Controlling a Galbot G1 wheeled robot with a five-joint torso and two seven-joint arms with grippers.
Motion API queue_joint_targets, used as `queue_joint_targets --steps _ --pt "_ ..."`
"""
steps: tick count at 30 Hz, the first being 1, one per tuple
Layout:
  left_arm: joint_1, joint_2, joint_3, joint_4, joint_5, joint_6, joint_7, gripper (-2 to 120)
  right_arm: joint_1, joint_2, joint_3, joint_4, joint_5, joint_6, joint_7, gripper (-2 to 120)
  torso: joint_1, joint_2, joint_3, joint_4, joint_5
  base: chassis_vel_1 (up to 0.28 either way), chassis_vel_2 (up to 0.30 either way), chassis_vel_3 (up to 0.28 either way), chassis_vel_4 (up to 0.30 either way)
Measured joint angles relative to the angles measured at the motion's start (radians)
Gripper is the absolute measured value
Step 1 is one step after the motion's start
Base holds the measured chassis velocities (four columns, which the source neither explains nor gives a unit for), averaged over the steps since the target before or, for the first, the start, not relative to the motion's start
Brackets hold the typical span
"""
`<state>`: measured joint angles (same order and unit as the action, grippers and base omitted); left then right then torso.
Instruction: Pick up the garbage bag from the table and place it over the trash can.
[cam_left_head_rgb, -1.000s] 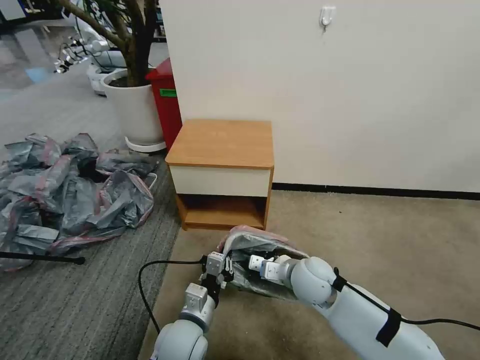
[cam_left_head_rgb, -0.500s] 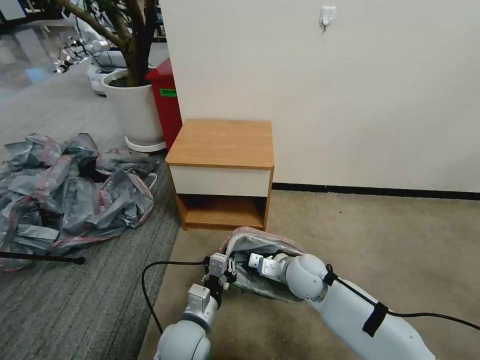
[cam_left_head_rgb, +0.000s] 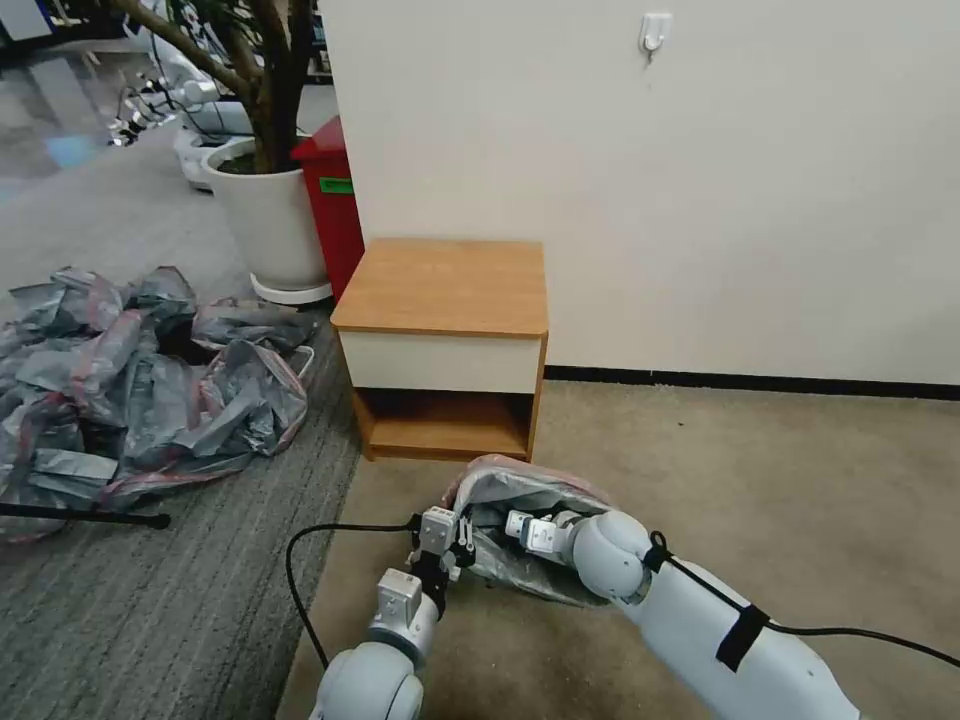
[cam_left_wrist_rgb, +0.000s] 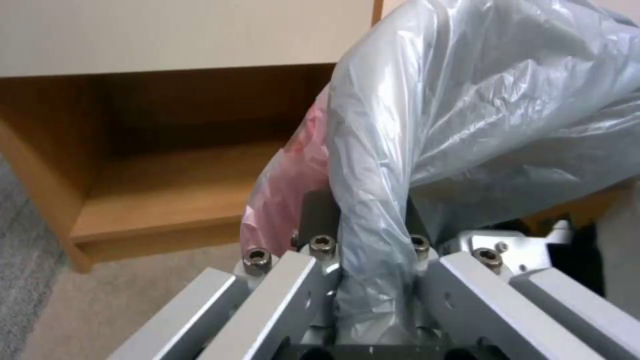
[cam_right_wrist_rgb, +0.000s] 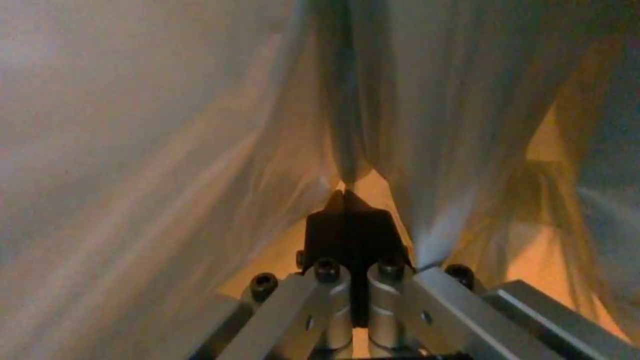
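Since a second ago the right arm has eased a bit lower and toward 10 o'clock in the head view; the left arm and the bag's rim have budged only slightly.

Head view: the bag (cam_left_head_rgb: 520, 500) is on the floor in front of the table (cam_left_head_rgb: 445, 285), at about 6 o'clock from it, bulging up with its pink band along the top. I can't actually make out the can under the plastic, so I'm only guessing the bag is draped on it. My left gripper (cam_left_head_rgb: 440, 535) sits at the bag's 9 o'clock edge. My right gripper (cam_left_head_rgb: 510, 525) is pushed into the mouth from 3 o'clock. The pile of bags (cam_left_head_rgb: 140, 380) lies well off at 9 o'clock, and the planter (cam_left_head_rgb: 265, 225) and red bin (cam_left_head_rgb: 335, 200) are back at 11.

Left wrist view: the left gripper (cam_left_wrist_rgb: 373, 260) has its jaws clamped on a bunched fold of bag (cam_left_wrist_rgb: 467, 110), with the pink band just beside the pinch. The table's open shelf (cam_left_wrist_rgb: 173, 185) is right behind.

Right wrist view: the right gripper (cam_right_wrist_rgb: 350, 230) is inside the bag (cam_right_wrist_rgb: 200, 125), jaws pressed together, and a pleat of film runs straight up from the tips. I can't tell if that pleat is really caught or just lying against them.

What worries me: this film is thin, and two pinches pulling apart could tear it or slip the band out. If the right side isn't truly gripping, the mouth collapses. A hard tug could also drag whatever's underneath.
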<state>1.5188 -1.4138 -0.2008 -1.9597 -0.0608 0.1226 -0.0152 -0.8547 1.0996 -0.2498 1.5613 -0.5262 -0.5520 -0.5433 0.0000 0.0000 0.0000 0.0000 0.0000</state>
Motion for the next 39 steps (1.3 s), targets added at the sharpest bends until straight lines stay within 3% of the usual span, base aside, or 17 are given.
queue_joint_targets --steps 24,39 --pt "-0.003 0.003 -0.003 -0.001 -0.010 0.001 -0.001 3 -0.011 0.010 0.009 -0.017 -0.007 0.001 0.032 0 0.000 0.000 0.000 0.0000 0.0000 0.000 0.000 0.000 0.000" --pt "-0.026 0.005 0.003 0.019 -0.103 0.029 -0.074 3 -0.040 -0.030 0.012 0.097 -0.005 0.002 0.038 0 0.000 0.000 0.000 0.0000 0.0000 0.000 0.000 0.000 0.000"
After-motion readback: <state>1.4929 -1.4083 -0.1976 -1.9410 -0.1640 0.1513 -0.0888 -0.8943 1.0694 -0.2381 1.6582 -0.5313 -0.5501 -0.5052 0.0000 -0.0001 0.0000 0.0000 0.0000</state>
